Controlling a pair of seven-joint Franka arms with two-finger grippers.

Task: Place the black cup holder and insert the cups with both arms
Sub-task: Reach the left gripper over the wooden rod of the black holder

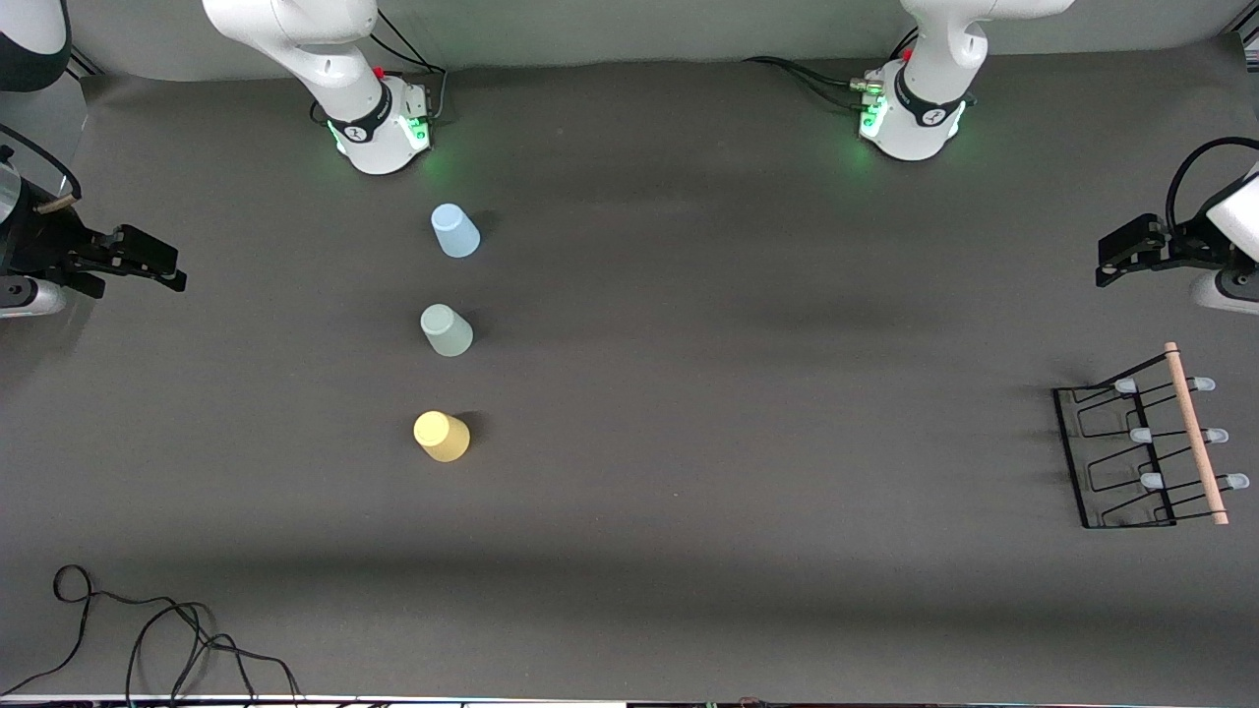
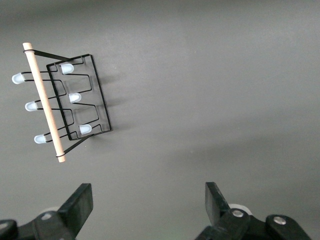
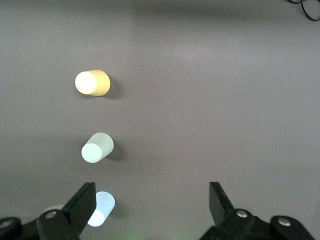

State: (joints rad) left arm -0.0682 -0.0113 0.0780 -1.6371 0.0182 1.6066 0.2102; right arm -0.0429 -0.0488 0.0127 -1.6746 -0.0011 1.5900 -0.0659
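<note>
The black cup holder (image 1: 1146,447) stands on the table at the left arm's end, its wooden rod handle (image 1: 1195,433) on top; it also shows in the left wrist view (image 2: 65,102). Three cups stand upside down in a row toward the right arm's end: light blue (image 1: 454,231) farthest from the front camera, grey-green (image 1: 447,329) in the middle, yellow (image 1: 442,436) nearest. The right wrist view shows the yellow (image 3: 92,83), grey-green (image 3: 97,147) and blue (image 3: 101,208) cups. My left gripper (image 1: 1116,261) (image 2: 148,205) is open and empty, up over the table's edge. My right gripper (image 1: 162,267) (image 3: 150,205) is open and empty.
The arms' green-lit bases (image 1: 384,128) (image 1: 910,118) stand along the table's edge farthest from the front camera. A loose black cable (image 1: 148,639) lies near the front edge at the right arm's end. The table is covered with a dark grey cloth (image 1: 738,393).
</note>
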